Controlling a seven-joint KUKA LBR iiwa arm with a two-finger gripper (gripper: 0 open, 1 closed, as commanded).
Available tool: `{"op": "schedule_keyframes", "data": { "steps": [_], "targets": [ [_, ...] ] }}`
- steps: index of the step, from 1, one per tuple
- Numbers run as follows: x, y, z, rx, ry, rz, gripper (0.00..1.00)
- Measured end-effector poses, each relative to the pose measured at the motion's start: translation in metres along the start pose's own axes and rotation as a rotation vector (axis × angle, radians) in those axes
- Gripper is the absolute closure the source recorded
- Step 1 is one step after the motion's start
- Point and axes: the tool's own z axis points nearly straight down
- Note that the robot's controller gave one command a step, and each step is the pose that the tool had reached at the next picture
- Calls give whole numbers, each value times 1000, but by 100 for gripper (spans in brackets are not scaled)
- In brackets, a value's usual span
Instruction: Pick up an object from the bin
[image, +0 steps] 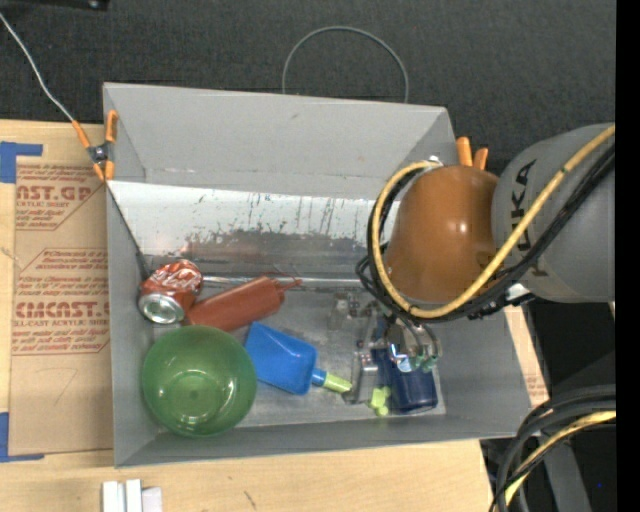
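My gripper (384, 362) reaches down at the bin's front right, just below the arm's orange dome. Directly beside and partly under it lies a dark blue boxy thing (412, 388) with a small yellow-green piece (380, 402) at its left corner. Whether the gripper touches the dark blue thing is hidden by the wrist and cables. To the left lies a bright blue scoop-like thing (280, 360), its yellow-green tip (336, 382) pointing toward the gripper.
A green bowl (197, 381) stands upright in the front left corner. Behind it lie a crushed red drinks can (168, 291) and a reddish-brown sausage-shaped thing (238, 303). The arm's dome and cables cover the bin's right side.
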Motion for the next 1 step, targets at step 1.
{"op": "schedule_keyframes", "data": {
  "steps": [1],
  "targets": [
    [-2, 0, -4, 0, -8, 1, 0]
  ]
}}
